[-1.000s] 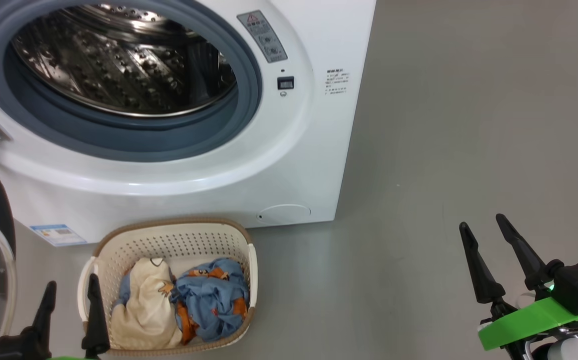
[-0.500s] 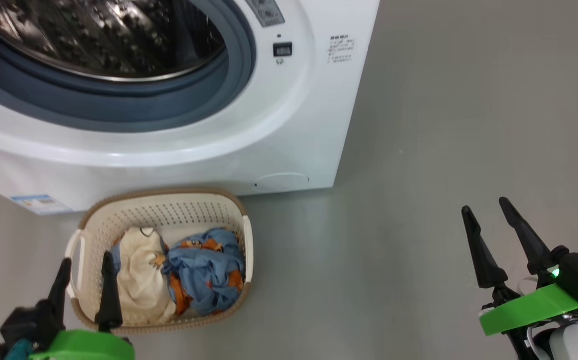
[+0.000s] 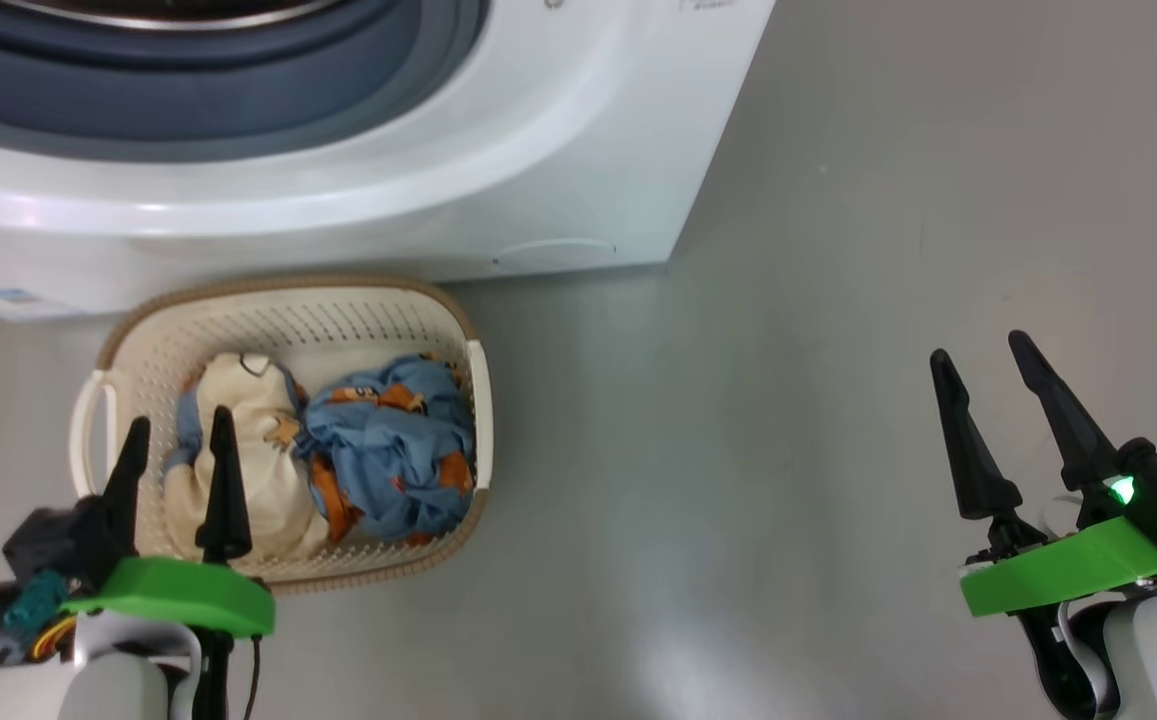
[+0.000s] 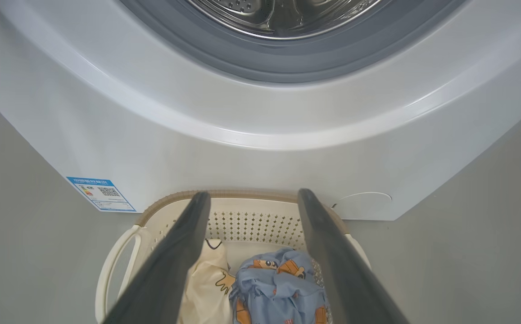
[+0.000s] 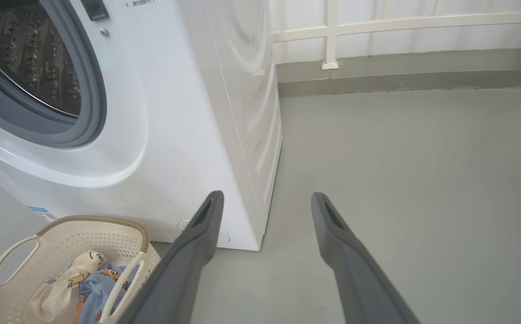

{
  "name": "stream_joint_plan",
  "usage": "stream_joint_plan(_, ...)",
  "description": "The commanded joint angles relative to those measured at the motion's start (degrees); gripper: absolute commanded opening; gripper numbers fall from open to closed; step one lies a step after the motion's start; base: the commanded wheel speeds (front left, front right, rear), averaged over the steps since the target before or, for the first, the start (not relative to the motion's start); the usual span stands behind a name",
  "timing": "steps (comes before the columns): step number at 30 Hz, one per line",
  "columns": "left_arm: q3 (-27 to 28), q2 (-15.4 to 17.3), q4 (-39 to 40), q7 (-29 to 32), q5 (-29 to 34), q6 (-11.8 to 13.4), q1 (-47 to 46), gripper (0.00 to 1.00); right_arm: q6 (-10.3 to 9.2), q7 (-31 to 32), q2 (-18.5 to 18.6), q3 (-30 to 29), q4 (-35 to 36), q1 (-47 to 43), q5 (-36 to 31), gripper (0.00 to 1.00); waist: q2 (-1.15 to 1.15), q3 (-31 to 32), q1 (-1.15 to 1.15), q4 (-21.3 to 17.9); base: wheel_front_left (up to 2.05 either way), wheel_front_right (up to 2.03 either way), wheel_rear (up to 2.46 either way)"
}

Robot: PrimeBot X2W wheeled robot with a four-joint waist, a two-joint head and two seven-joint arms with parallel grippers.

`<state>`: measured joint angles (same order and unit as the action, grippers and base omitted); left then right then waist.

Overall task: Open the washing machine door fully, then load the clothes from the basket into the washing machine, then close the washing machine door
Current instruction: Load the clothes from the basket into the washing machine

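cream perforated plastic basket (image 3: 288, 290) w/ cream & blue cartoon-print clothes (image 3: 378, 450) sits by white washing machine (image 3: 578, 150). left gripper (image 3: 181, 416) hovers at its near rim, fingers spread, prob. to grab; right gripper (image 3: 978, 346) spread, idle.

The head view looks steeply down on the basket (image 3: 338, 325) before the washing machine (image 3: 558, 150). Both wrist views face these two from above, the left one closest.
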<state>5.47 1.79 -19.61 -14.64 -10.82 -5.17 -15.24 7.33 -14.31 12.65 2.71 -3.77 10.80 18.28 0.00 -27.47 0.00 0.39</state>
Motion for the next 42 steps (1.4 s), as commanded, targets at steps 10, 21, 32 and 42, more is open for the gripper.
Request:
stream_joint_plan(10, 0.83, 4.29, -10.31, -0.36, -0.44, -1.87, -9.1, 1.0, 0.16, -0.69, 0.75, 1.86, 2.55, 3.26, -0.29, 1.0, 0.0, -10.8, 0.0, -1.63, 0.0, 0.0, 0.0)
stream_joint_plan(21, -2.04, 8.63, -27.57, -0.36, -0.12, -2.2, -18.68, 1.0, 0.16, -0.69, 0.03, 1.86, 3.67, 5.54, -0.66, 1.0, 0.0, -18.05, 0.0, -3.19, 0.0, 0.0, 0.0)
stream_joint_plan(32, -3.34, 12.02, -38.68, 0.6, 1.02, -0.85, -24.63, 1.0, 0.16, -0.69, -1.06, 1.46, 4.68, 6.01, -0.83, 1.0, 0.0, -22.84, 0.0, -4.53, 0.0, 0.0, 0.0)
stream_joint_plan(42, -4.78, 13.98, -43.81, 0.38, 1.89, 0.3, -29.47, 1.0, 0.16, -0.69, -1.36, 1.07, 5.71, 5.8, -1.02, 1.0, 0.0, -26.22, 0.0, -4.92, 0.0, 0.0, 0.0)
